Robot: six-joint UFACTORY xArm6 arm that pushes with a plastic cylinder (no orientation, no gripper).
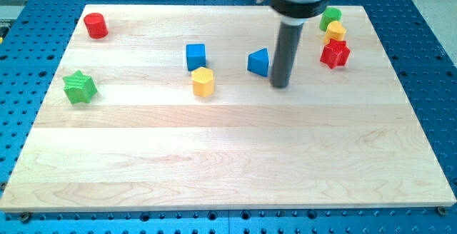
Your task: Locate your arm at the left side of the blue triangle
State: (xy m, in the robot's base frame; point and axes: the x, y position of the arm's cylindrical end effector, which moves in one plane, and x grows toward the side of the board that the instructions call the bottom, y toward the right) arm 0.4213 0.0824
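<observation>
1. Nearest the camera lies the pale wooden board (228, 170), its lower half bare; every block sits in the half toward the view's top.
2. The blue triangular block (259, 62) rests on the board a little right of centre, near the view's top.
3. Our rig has no gripper, so there is nothing to open or close; the arm ends in a dark straight rod, and my tip (280, 85) stands just beside the triangle on the view's right, close to touching, though we cannot tell if it does.
4. So we judge the approach unfinished: we are on the wrong side of the target.
5. On the triangle's left, well apart, sit the blue cube (196, 56) and, just below it, the yellow hexagonal block (203, 81).
6. To the right cluster the green rounded block (330, 17), a yellow block (335, 31) and the red star-like block (335, 54).
7. Far left are the green star block (79, 87) and the red cylinder (96, 26).
8. The next move, in our view, calls for skirting below the triangle without nudging it, then stopping in the gap before the blue cube.
</observation>
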